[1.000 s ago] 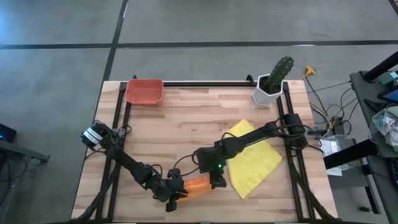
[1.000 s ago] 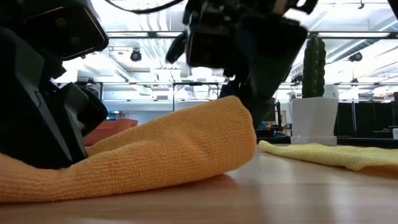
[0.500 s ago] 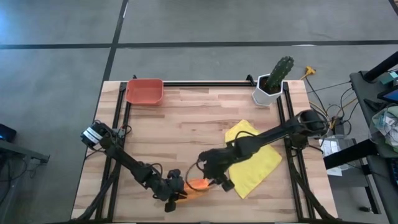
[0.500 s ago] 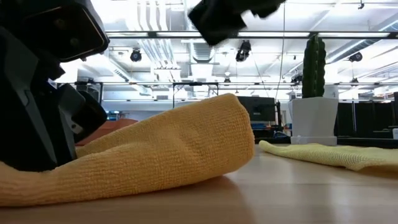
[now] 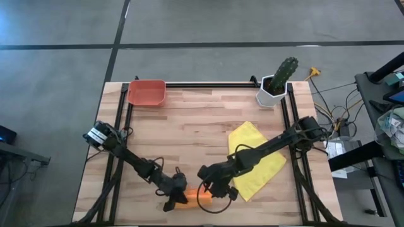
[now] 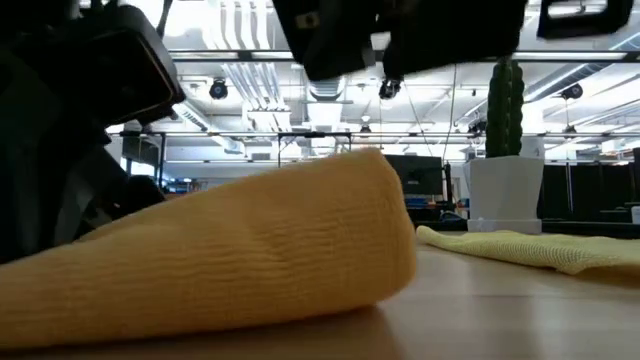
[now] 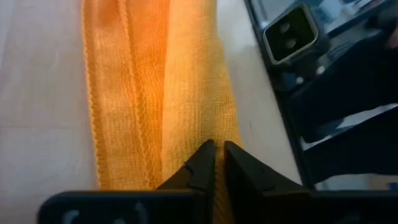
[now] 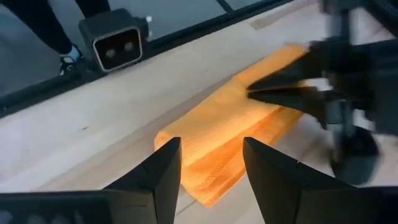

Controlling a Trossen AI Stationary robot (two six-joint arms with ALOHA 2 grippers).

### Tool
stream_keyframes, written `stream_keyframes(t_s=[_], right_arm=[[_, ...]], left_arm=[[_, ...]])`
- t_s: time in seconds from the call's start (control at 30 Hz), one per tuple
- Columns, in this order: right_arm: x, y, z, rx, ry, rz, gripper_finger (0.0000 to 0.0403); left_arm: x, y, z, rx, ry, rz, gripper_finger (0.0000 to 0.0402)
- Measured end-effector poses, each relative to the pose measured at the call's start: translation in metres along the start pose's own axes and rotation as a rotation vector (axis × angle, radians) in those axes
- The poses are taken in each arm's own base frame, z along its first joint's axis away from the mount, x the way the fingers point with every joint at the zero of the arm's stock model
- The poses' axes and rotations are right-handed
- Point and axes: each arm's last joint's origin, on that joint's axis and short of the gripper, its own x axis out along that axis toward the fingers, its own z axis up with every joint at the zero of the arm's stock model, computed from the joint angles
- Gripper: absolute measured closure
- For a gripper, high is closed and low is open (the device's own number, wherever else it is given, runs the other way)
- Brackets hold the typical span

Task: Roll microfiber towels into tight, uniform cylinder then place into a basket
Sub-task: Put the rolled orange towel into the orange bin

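High view shows you the orange towel (image 5: 192,199) rolled near the tabletop's front edge, long axis along that edge, your left gripper (image 5: 175,196) pinched shut on its left end and your right gripper (image 5: 218,191), fingers apart, above its right end.

right tool (image 8: 211,163) open | above orange towel (image 8: 239,124) | left tool (image 8: 273,87) on towel
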Motion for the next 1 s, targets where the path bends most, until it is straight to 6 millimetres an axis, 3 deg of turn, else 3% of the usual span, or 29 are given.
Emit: stream_keyframes(t_s=[0.4,0.67,1.0], right_arm=[[0.017,0.006,0.005,-0.053,-0.067,-0.017,0.0243],[0.052,-0.005,-0.019,0.102,-0.081,-0.062,0.0231],[0.050,-0.004,-0.022,0.032,-0.039,-0.044,0.0225]], left_arm=[[-0.011,0.022,0.000,-0.087,-0.023,-0.029,0.0401],[-0.011,0.033,-0.003,-0.114,0.003,-0.010,0.0401],[-0.007,0.041,-0.009,-0.142,0.054,-0.016,0.0401]])
